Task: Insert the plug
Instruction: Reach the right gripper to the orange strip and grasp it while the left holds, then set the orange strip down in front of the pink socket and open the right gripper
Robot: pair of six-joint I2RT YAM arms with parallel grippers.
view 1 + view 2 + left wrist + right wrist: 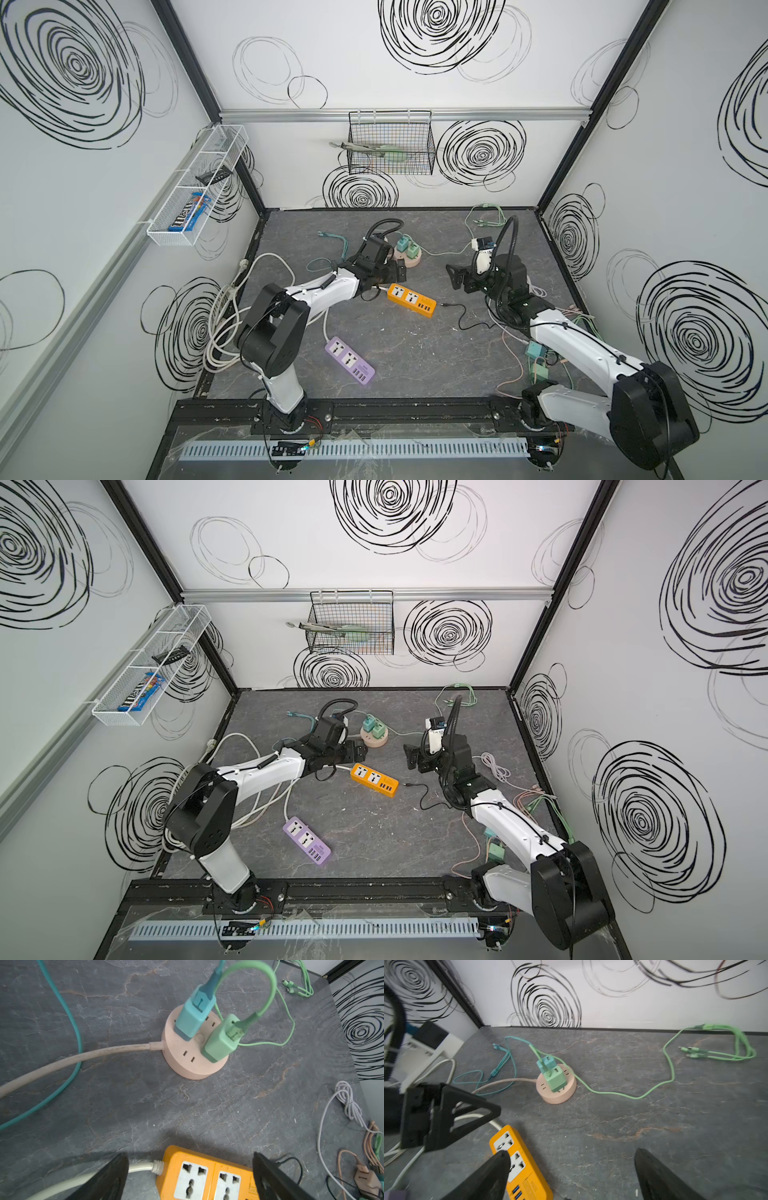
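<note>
A round pink socket hub (411,262) (187,1068) lies at the back middle of the table. A teal plug (191,1020) and a green plug (220,1043) stand upright in its top, each with a cable running off. In the right wrist view the green plug (555,1079) sits in front of the teal one (549,1062). My left gripper (395,272) (190,1155) hangs open just short of the hub, over the end of the orange power strip (207,1176), holding nothing. My right gripper (455,277) (571,1152) is open and empty to the right of the hub.
The orange power strip (411,300) lies mid-table and a purple strip (349,360) nearer the front. A black barrel-plug lead (457,309) runs right of the orange strip. White cable coils (224,324) lie at the left. More chargers and cables (538,361) lie under the right arm.
</note>
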